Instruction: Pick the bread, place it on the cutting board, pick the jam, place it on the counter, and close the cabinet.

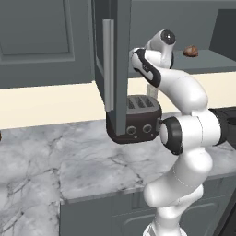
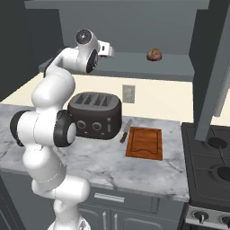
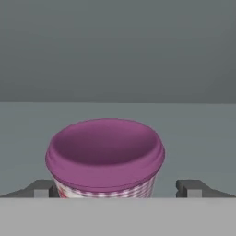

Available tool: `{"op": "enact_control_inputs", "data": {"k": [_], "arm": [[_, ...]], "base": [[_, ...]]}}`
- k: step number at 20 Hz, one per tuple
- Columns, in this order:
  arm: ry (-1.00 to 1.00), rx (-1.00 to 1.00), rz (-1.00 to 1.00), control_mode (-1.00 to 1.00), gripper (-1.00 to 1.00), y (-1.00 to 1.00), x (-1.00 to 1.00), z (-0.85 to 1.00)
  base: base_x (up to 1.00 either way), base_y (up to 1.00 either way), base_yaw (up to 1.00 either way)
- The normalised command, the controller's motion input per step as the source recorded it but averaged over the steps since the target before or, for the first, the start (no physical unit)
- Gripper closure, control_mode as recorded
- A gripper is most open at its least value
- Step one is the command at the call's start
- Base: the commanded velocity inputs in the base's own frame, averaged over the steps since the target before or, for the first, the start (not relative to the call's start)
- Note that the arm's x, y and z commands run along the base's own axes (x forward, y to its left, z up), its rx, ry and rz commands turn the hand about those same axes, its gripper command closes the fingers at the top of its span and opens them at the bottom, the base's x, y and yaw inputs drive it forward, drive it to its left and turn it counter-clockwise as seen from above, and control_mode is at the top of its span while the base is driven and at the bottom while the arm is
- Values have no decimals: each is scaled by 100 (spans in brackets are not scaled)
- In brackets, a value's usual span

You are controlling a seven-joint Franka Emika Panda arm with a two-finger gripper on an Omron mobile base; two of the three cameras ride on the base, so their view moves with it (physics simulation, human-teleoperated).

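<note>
Gripper jaws stand apart either side of the small pink-purple jam cup on the cabinet's grey shelf; centre it, then squeeze gently.

Even flat rendered light, soft shadows, no glare; hand view slightly blurred.

The jam is seen close up, its wide purple lid turned toward the camera and a pale checked band glimpsed just under the rim. It is flanked by the pincer, whose two dark fingertips are spread wide, one at each side. A grey shelf is seen beneath.
</note>
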Motion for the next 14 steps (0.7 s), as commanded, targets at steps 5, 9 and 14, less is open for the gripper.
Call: {"op": "enact_control_inputs", "data": {"k": [5, 9, 14], "arm": [[-9, 0, 0, -100, -100, 0, 6, 1], [-5, 0, 0, -100, -100, 1, 13, 0], [-1, 0, 0, -100, 100, 4, 14, 0]], "base": [[0, 0, 0], [0, 0, 0], [0, 0, 0]]}}
